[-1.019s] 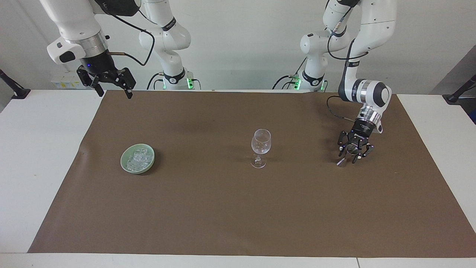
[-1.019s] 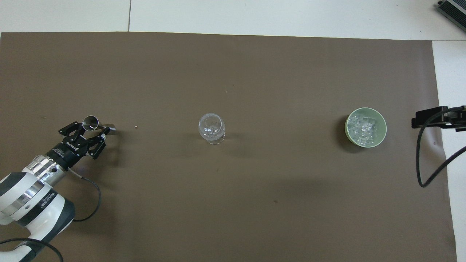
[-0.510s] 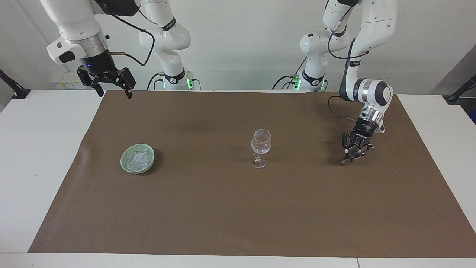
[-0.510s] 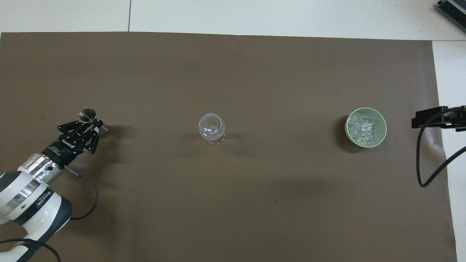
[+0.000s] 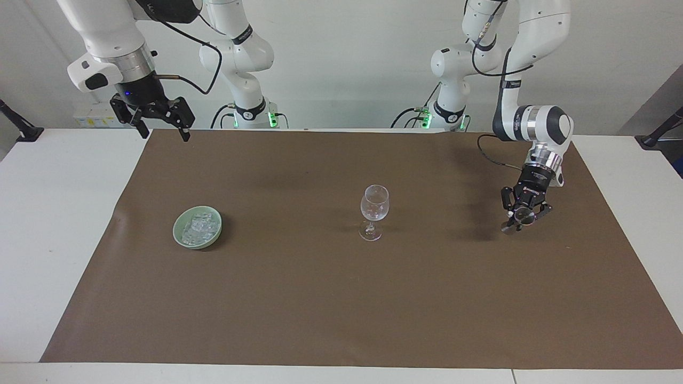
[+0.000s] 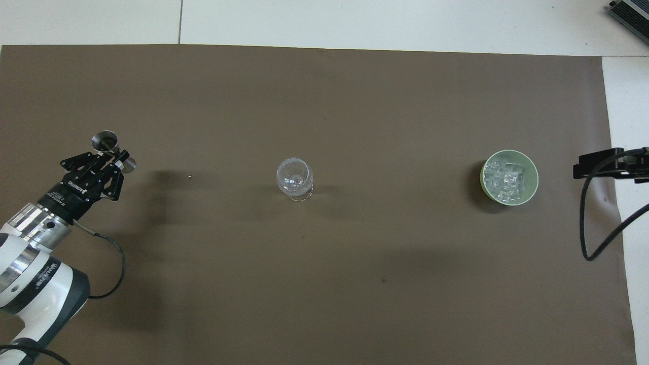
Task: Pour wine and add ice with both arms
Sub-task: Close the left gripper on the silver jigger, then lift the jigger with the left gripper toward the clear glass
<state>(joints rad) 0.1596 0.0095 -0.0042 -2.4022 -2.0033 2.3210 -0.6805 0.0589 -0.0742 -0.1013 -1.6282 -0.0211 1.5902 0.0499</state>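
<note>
Upper left of the facing view, the right gripper [image 5: 160,121] hangs with its jaws spread wide and empty, over the mat's [image 5: 320,298] top corner; that arm waits. Below it, at mid-left, the green bowl [image 5: 178,234] holds the ice [image 5: 198,227], a heap of small clear cubes. They look slick and hard, likely to skate out of a pinch, so a grip low across one cube's flat sides seems safest. At the frame's centre stands the wine glass [image 5: 374,207], upright and empty; it is thin, top-heavy and breakable, best held by the stem. At mid-right, the left gripper [image 5: 522,219] is pressed together on a small metal jigger [image 5: 510,226], lifted off the mat and tilted. Smooth steel like that could twist in the fingers during a pour; the narrow waist gives the firmest hold.
</note>
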